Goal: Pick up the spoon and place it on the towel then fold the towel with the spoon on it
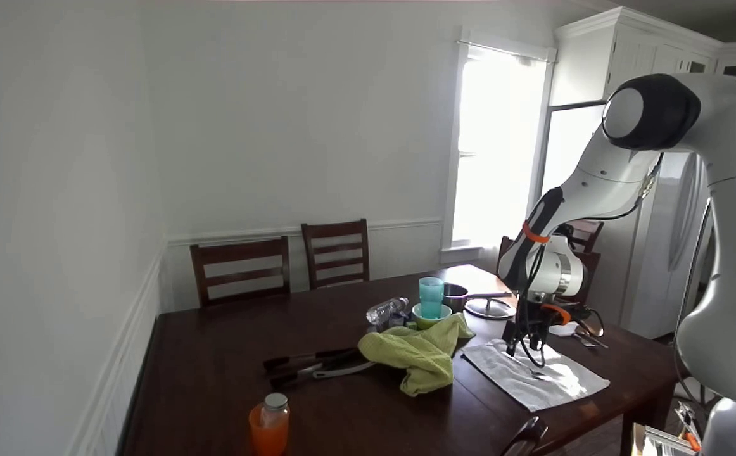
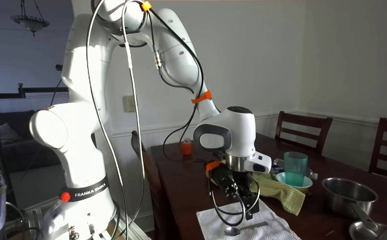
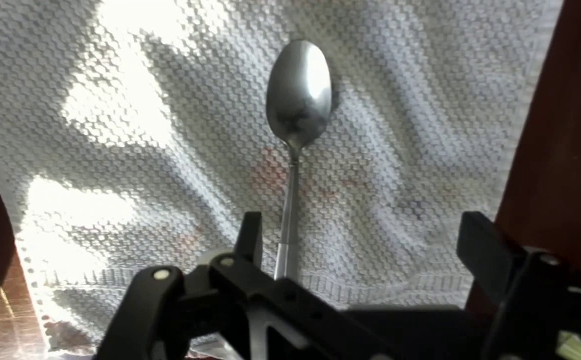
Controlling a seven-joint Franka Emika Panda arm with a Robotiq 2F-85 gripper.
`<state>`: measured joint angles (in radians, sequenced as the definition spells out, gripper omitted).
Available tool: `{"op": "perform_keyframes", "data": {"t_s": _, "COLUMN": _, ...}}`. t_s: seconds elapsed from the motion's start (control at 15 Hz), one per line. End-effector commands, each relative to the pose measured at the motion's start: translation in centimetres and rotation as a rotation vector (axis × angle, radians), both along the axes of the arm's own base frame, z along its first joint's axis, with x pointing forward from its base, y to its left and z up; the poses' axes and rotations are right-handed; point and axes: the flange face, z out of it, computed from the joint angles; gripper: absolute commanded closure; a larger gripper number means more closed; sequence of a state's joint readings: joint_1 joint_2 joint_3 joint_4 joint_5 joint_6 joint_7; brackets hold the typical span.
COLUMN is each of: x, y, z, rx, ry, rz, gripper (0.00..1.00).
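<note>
A silver spoon (image 3: 298,95) lies flat on a white textured towel (image 3: 395,165), its bowl at the top of the wrist view and its handle pointing down. The handle's end is hidden behind the gripper. The spoon also shows in both exterior views (image 1: 536,373) (image 2: 232,230), on the spread, slightly wrinkled towel (image 1: 536,396) (image 2: 210,216). My gripper (image 3: 363,240) is wide open and empty above the towel. In the wrist view the handle appears between the fingers, close to the left finger. The gripper points down in both exterior views (image 1: 524,345) (image 2: 249,213).
A green cloth (image 1: 418,354) lies beside the towel. A teal cup in a bowl (image 1: 431,297), a water bottle (image 1: 386,310), a pot (image 2: 348,193) and a lid (image 1: 490,308) stand nearby. Dark utensils (image 1: 304,364) and an orange container (image 1: 270,434) are farther along the table.
</note>
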<state>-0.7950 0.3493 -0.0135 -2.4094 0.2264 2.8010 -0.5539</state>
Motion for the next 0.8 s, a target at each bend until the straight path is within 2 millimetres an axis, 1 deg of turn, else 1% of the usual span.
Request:
{"op": "perform_keyframes", "data": {"t_s": 0.0, "x": 0.4, "y": 2.7, "z": 0.9, "rx": -0.002, "ry": 0.012, "rz": 0.019, "gripper": 0.0}}
{"op": "perform_keyframes", "data": {"t_s": 0.2, "x": 1.3, "y": 4.7, "z": 0.7, "rx": 0.006, "ry": 0.013, "rz": 0.027, "gripper": 0.0}}
{"op": "perform_keyframes", "data": {"t_s": 0.47, "x": 2.4, "y": 7.2, "z": -0.1, "rx": 0.028, "ry": 0.026, "rz": 0.033, "gripper": 0.0}}
{"op": "perform_keyframes", "data": {"t_s": 0.6, "x": 2.4, "y": 7.6, "z": -0.9, "rx": -0.005, "ry": 0.056, "rz": 0.036, "gripper": 0.0}}
{"op": "perform_keyframes", "data": {"t_s": 0.73, "x": 2.5, "y": 7.5, "z": -1.5, "rx": -0.03, "ry": 0.063, "rz": 0.018, "gripper": 0.0}}
